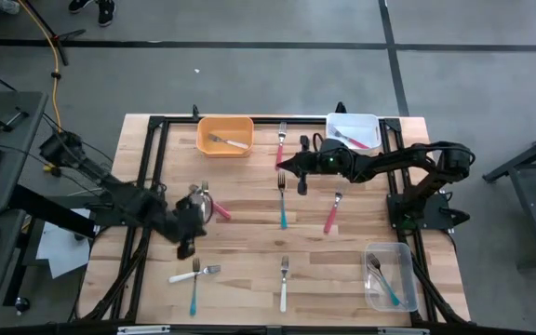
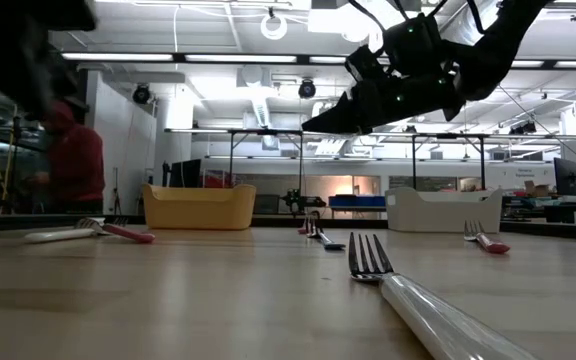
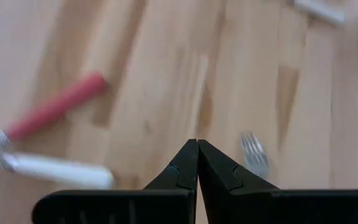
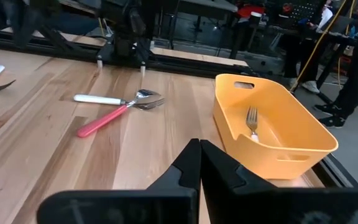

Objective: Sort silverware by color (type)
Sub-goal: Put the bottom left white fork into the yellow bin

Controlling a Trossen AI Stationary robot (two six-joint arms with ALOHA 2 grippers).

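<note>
Small forks lie flat and scattered on the wooden table (image 1: 249,237). A red-handled fork (image 3: 55,109) and a white-handled one (image 3: 55,171) cross just beside my left gripper (image 1: 192,233). That gripper hangs shut (image 3: 197,146) over bare wood, with a fork head (image 3: 253,152) close by. My right gripper (image 1: 281,166) hovers shut (image 4: 199,146) high above the table's far middle, between a red-handled fork (image 1: 280,149) and a teal-handled fork (image 1: 283,203). It faces the orange bin (image 4: 272,134).
The orange bin (image 1: 225,135) holds a white-handled fork; a white bin (image 1: 353,132) holds a red one; a clear bin (image 1: 389,276) holds teal ones. More forks lie loose: red (image 1: 331,214), white (image 1: 285,284), and white with teal (image 1: 194,277). A person (image 2: 73,160) stands beyond the table.
</note>
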